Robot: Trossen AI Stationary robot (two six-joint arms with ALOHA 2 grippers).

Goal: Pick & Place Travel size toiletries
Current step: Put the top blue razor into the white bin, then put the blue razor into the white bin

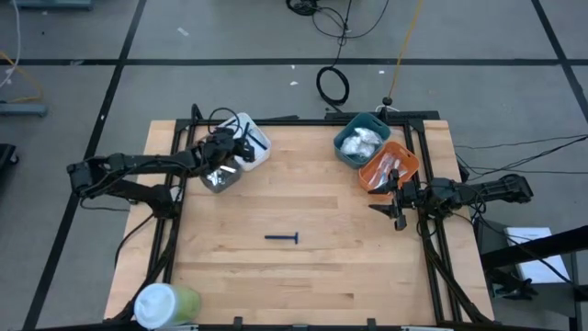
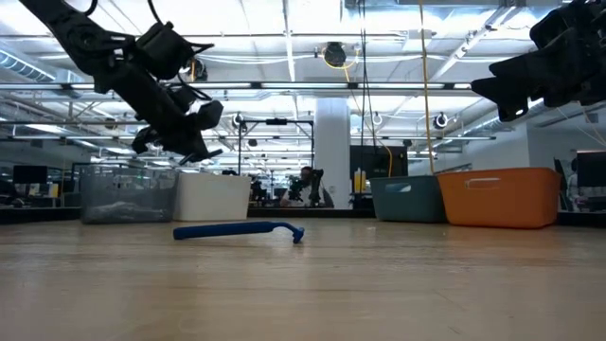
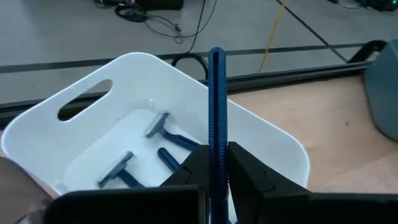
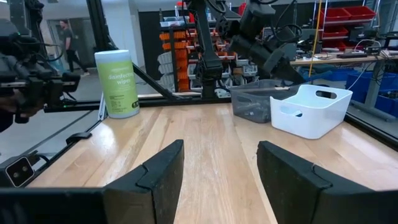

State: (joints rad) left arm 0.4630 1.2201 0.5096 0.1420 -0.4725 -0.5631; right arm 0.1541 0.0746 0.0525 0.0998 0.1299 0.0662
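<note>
Left tool: seen clamped on a dark blue razor, handle pinched between the fingers, the razor standing up above the white bin near the surface's far-left corner.
White bin contents: three more blue razors are seen lying on its floor, so the sorting looks partly done.
Clear bin: set touching the white bin on the near side, something dark inside, contents not made out.
Right tool: fingers held partly apart, nothing between them, parked at the right edge just beside the orange bin.
Teal bin: at the far-right corner, pale packets inside.
Loose item: one blue razor is left lying flat on the bare surface, about mid-width and toward the near edge, well apart from every bin.
Green wipes tub: at the near-left corner, out of play.
Step in hand: judged to be the drop into the white bin.
How it is done well: the razor should be kept over the bin's open middle, clear of the rim; the fingers are best parted only once the lower end is below the rim, so it falls in rather than tipping over the wall.
Risk: a release too high or off-centre could bounce it onto the surface.
</note>
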